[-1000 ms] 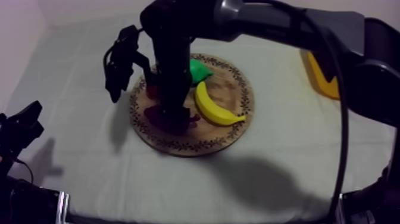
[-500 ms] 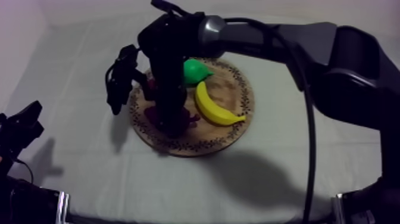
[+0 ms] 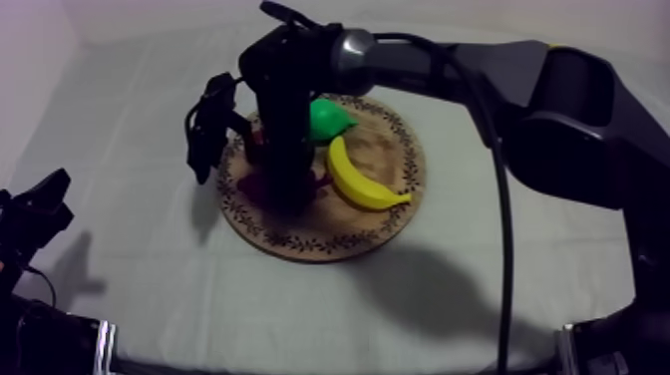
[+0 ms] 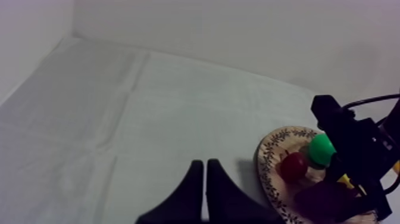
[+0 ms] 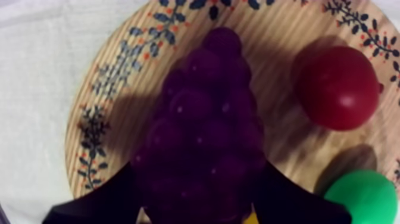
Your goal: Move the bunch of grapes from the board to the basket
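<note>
Purple bunch of grapes (image 5: 202, 131), at the wooden board (image 5: 119, 77), close to its patterned rim, narrow tip toward that rim. Just beside it on the board, a small red fruit (image 5: 338, 88), then a green pear (image 5: 363, 196). Banana (image 3: 364, 180) on the board's other half, apart from the bunch.

Handling, judged from looks alone:
- Probably light, a hollow moulded toy. No sag expected on lifting.
- Stiff and lumpy rather than soft, so not likely to crush under a firm pinch.
- Rounded, smooth beads, hence somewhat slippery. Likely to squirt out if caught on a single bead or at the tapered tip.
- Best taken across the broad end, with a finger seated in the dips between beads on each flank.

Right gripper (image 5: 199, 205): standing upright over the board, spread about as wide as the broad end of the bunch, one black finger laid against each flank. Reads as pinching the grapes and touching nothing else. Cannot tell whether the bunch is raised off the board or resting on it.

Left gripper (image 4: 205, 179): fingers pressed together in a narrow wedge, holding nothing, over the grey-white cloth (image 4: 119, 119) well apart from the board, off the red-fruit side.
</note>
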